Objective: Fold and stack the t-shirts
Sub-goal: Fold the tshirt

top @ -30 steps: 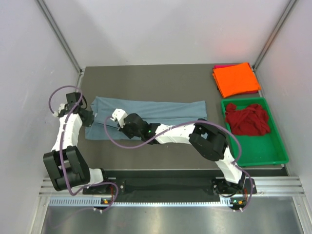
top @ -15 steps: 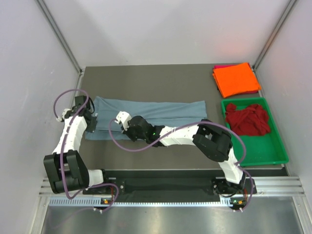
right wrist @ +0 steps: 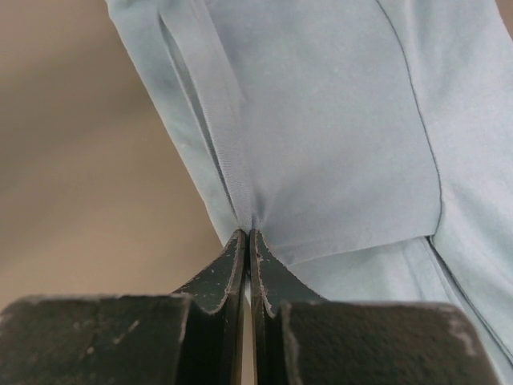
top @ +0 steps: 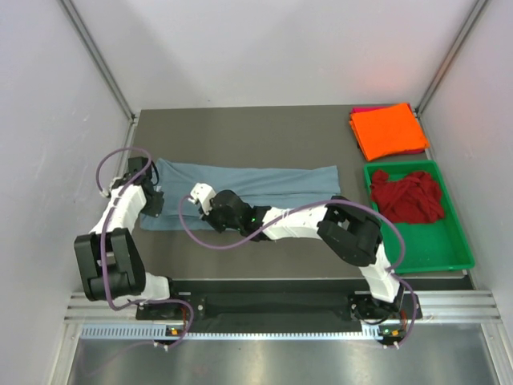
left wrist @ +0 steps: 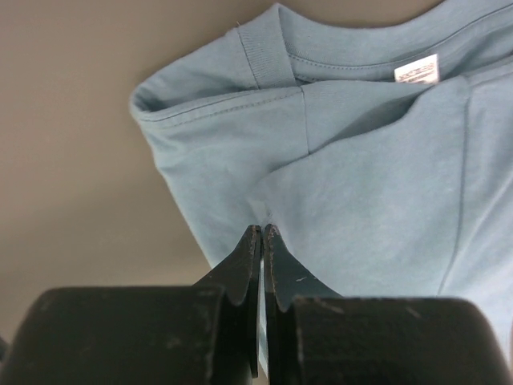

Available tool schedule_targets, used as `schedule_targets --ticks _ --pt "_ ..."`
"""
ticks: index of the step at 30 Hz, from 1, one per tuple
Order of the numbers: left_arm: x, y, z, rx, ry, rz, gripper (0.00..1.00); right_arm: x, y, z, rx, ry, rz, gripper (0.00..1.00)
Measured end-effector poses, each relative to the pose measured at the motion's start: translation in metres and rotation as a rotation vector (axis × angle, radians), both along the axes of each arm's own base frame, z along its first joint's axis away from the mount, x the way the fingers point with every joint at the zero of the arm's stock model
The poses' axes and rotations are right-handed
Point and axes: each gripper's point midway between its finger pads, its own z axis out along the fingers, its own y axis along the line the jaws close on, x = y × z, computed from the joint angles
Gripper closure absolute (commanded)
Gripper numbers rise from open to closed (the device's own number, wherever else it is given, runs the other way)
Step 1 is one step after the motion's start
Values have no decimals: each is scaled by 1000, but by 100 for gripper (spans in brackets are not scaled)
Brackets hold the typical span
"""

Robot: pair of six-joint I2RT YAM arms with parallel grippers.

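We see a dark grey table. On its left and middle part lies a blue shirt, folded to a long band from left to right. In the far right corner a pink shirt lies under an orange shirt, and just in front of them stands a green tray.

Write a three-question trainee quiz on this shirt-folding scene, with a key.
1. True or false: the left gripper and the right gripper are each shut on the blue shirt.
2. What lies in the green tray? A) the orange shirt B) the red shirt C) nothing
3. Fill in: the folded orange shirt lies on a ____ shirt.
Key: 1 true; 2 B; 3 pink shirt.
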Motion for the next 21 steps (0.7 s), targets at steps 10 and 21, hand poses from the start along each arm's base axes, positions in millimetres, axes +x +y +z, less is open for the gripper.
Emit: schedule_targets --ticks 10,21 --pt "19 -7 -21 -51 20 -38 100 10 6 -4 3 40 6 100" --pt "71 -10 -8 -90 -103 -72 100 54 -4 -8 34 117 -41 100"
